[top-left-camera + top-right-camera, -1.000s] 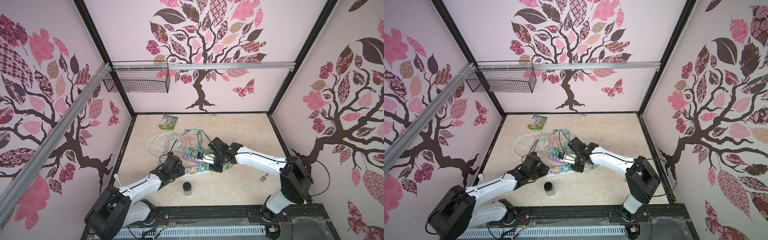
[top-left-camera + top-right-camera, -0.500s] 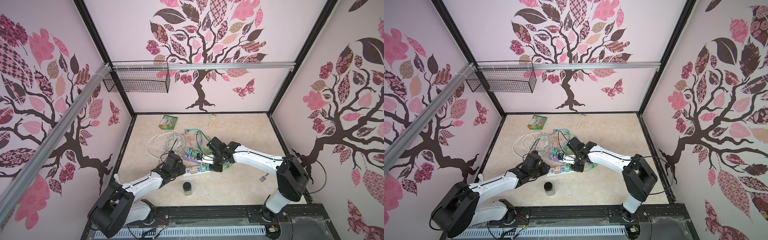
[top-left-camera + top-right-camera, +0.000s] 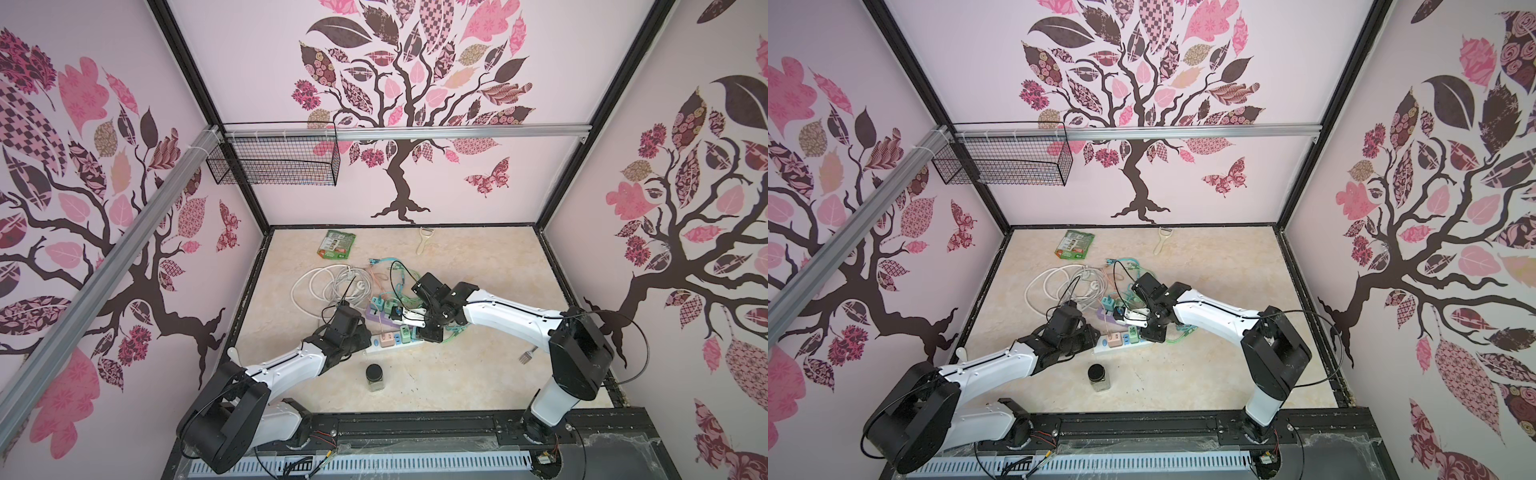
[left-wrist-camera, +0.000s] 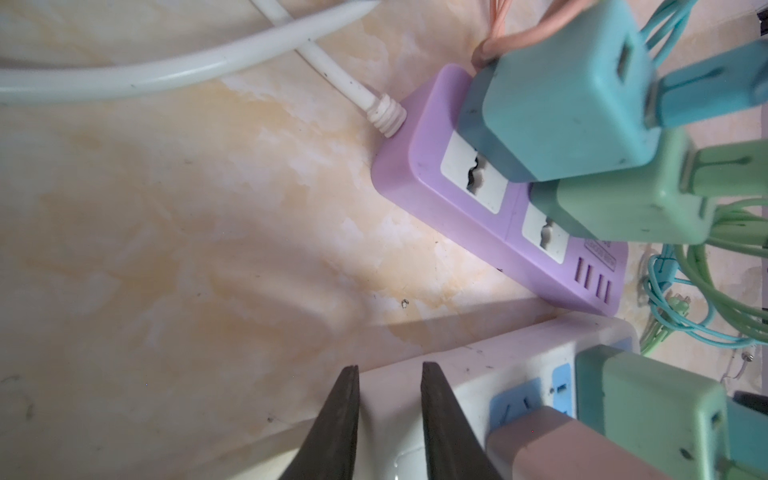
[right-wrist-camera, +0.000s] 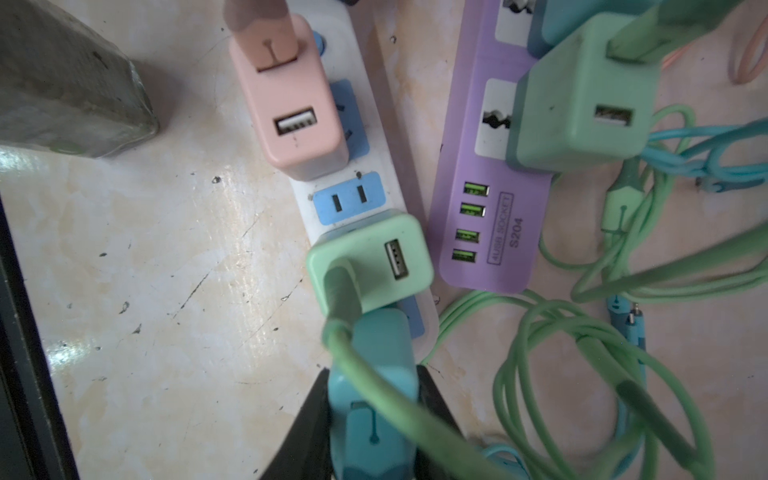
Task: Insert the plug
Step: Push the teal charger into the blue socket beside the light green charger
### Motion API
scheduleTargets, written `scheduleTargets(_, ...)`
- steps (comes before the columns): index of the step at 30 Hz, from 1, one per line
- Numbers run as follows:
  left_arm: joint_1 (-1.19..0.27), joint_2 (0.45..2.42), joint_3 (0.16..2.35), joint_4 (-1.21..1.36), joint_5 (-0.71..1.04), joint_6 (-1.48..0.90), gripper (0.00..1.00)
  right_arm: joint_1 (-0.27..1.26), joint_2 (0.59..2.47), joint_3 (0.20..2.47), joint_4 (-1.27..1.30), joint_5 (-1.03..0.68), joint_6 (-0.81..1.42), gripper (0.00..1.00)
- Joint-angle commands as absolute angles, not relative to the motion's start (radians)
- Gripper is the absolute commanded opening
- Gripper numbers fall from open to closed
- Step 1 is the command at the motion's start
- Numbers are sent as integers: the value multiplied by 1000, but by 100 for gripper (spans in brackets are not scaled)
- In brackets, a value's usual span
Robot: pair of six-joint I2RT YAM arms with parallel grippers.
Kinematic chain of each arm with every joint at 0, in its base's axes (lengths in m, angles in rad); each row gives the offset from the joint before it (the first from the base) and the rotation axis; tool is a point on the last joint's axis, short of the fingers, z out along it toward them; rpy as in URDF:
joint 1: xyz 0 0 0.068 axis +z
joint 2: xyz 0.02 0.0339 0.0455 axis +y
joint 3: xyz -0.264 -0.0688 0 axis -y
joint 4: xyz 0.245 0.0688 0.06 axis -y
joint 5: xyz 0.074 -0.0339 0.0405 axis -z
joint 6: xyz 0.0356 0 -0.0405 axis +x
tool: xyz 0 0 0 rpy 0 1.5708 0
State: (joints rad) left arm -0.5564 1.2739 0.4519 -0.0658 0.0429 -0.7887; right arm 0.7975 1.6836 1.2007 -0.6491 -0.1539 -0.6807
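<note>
The plug, a teal charger block, sits between the jaws of my right gripper, which is shut on it at the near end of the white power strip. It stands over the strip's last blue socket, beside a green charger. Whether its pins are seated is hidden. A green cable crosses in front of it. In both top views the right gripper points down at the strip. My left gripper rests on the strip's other end, jaws closed on it.
A purple power strip with teal and green chargers lies alongside. A pink charger is plugged into the white strip. Green and blue cables tangle nearby. A jar, white cable coil, green packet, peeler and fork lie around.
</note>
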Motion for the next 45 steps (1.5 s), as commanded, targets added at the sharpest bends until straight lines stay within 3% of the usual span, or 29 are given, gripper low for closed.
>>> scheduleTargets(1,-553,1297,480,-100,69,-757,28,803,1730,1223,-702,-156,-717,23)
scheduleTargets(20,-536,1381,562,-101,112,-720,24,832,1730,1210,-771,-155,-707,24)
scheduleTargets(31,-525,1184,592,-341,38,-693,36,853,1717,1192,-784,-163,-676,24)
scheduleTargets(40,-525,1006,429,-359,96,-762,33,862,1682,1186,-781,-191,-641,25)
scheduleTargets(45,-525,1047,411,-315,92,-760,33,870,1675,1188,-774,-213,-626,25)
